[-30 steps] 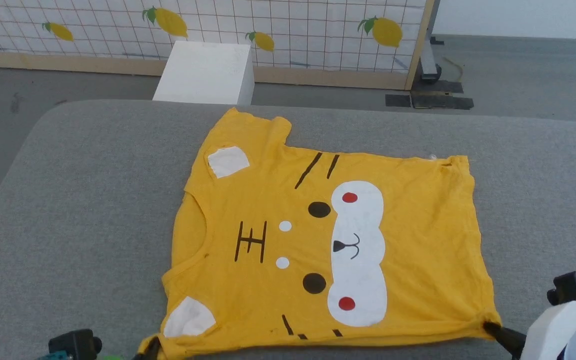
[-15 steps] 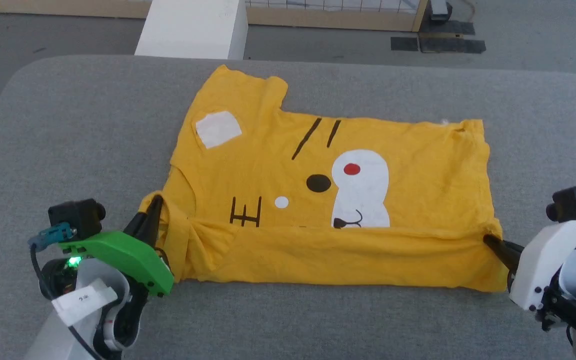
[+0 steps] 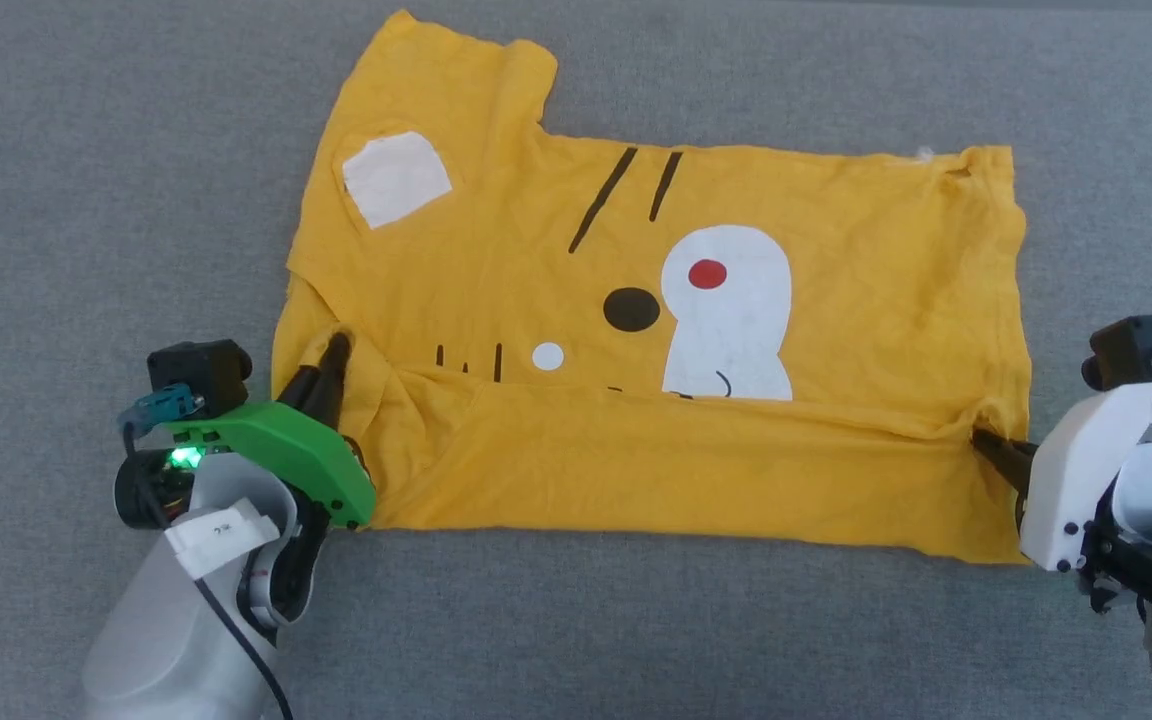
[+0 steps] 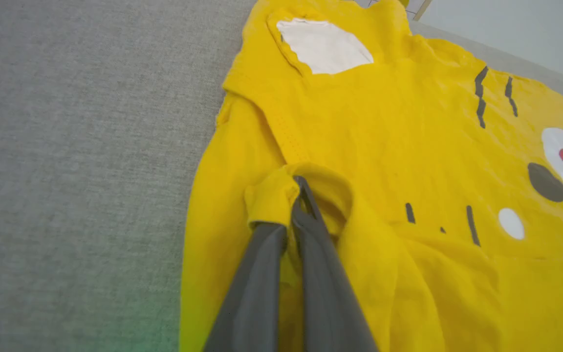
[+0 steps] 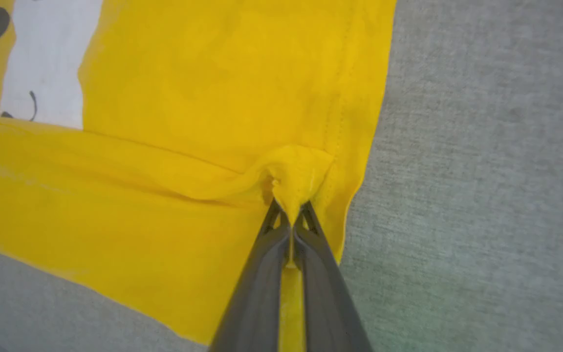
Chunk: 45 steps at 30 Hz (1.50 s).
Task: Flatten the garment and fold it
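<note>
At about 8 o'clock in the head view, the left gripper [image 3: 334, 350] was clenched on the garment [image 3: 836, 300]. Its two dark fingers were pressed together on a bunched fold of yellow cloth at the shirt's 9 o'clock edge, beside the neckline. In the left wrist view the cloth curled over the fingertips in a small loop. The green wrist housing [image 3: 276, 455] sat just behind the fingers.

The garment lay in the middle of the grey padded surface [image 3: 86, 150], spread from 9 to 3 o'clock with its print facing up. Its near strip was doubled over toward 12 o'clock as a plain yellow flap [image 3: 686, 470], and the flap's edge ran across from one gripper to the other. One sleeve [image 3: 456, 60] pointed toward 11 o'clock, with a white ear patch [image 3: 394, 178] just below it. Further right came two black stripes [image 3: 626, 185], a small white dot [image 3: 547, 355] and a black dot [image 3: 631, 309]. After those came the white muzzle patch [image 3: 731, 310] with its red dot [image 3: 707, 273]; the flap covered the patch's lower part.

At about 4 o'clock the right gripper [image 3: 981, 437] was clamped on the garment's 3 o'clock edge, by the hem. In the right wrist view the cloth puckered into the fingertips and a thin yellow strip showed between the fingers. The white wrist housing [image 3: 1086, 470] rose behind them.
</note>
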Tool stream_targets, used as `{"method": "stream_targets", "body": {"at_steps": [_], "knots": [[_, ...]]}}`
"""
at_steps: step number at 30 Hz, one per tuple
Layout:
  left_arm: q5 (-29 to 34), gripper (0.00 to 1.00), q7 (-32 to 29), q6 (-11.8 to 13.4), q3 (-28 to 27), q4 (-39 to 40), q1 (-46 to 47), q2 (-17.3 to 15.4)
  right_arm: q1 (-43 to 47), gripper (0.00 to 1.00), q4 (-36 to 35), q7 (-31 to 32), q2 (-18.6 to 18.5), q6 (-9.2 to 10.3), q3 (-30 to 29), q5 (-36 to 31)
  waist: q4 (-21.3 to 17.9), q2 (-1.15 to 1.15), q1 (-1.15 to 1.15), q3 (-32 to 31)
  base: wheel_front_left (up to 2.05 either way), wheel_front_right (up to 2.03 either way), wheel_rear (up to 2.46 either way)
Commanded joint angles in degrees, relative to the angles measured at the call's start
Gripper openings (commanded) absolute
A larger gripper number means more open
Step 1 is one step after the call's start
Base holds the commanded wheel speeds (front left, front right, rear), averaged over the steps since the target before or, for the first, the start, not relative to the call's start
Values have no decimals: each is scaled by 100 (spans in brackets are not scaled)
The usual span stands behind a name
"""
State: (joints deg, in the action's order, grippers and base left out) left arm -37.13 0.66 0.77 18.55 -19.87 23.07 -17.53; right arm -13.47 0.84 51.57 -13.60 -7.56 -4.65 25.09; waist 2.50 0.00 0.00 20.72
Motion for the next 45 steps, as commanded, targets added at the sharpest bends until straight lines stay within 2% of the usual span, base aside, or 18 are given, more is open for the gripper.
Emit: {"method": "stream_targets", "body": {"at_steps": [1,4,5,6,7,14,18,20,24,29,33,35,41,44,45], "knots": [[51,0,36,-32,16,-111,147,17,-24,0,81,103,21,8,45,-24,-19,0,0,111,0,0,0],[44,0,131,-76,13,-286,254,45,-21,0,84,153,52,8,3,-14,-21,0,0,115,0,0,0],[26,20,152,-92,5,-339,293,59,-13,35,81,160,60,8,-5,-1,-13,0,0,92,0,0,0],[45,62,186,-96,7,-367,327,50,-3,100,70,163,77,8,-12,36,-8,0,0,61,0,0,0],[28,100,232,-88,-25,-389,359,56,8,100,43,151,111,8,-46,96,-3,0,0,16,0,0,0],[2,100,431,170,-284,-201,226,-113,215,100,-269,1,220,8,-350,325,49,0,0,-530,0,0,0],[17,100,627,417,-455,240,-207,-230,412,100,-560,-191,394,8,-700,354,99,0,0,-910,0,0,0],[-61,100,516,529,-462,482,-546,-210,538,100,-688,-205,495,8,-832,337,120,0,0,-1041,0,0,0],[-208,100,-45,867,-376,1058,-1136,-176,746,100,-879,-131,621,8,-1019,291,157,0,0,-1173,0,0,0],[-282,100,-1437,1352,-11,1690,-1486,-342,867,100,-1051,-26,698,8,-1172,240,183,0,0,-1197,0,0,0],[-236,100,-2416,1696,222,1700,-1393,-538,842,100,-1160,33,748,8,-1186,229,123,0,0,-1101,0,0,0],[-194,100,-2639,1720,306,1577,-1273,-595,819,100,-1196,49,761,8,-1156,236,74,0,0,-1040,0,0,0],[-217,100,-2984,1516,513,1032,-851,-576,776,100,-1252,84,764,8,-1120,243,-83,0,0,-857,0,0,0],[-278,100,-3164,1518,570,717,-824,-547,747,100,-1254,87,730,8,-1081,249,-174,0,0,-815,0,0,0],[-311,85,-3207,1517,578,657,-839,-529,754,100,-1260,90,713,8,-1068,244,-187,0,0,-810,0,0,0]]}}
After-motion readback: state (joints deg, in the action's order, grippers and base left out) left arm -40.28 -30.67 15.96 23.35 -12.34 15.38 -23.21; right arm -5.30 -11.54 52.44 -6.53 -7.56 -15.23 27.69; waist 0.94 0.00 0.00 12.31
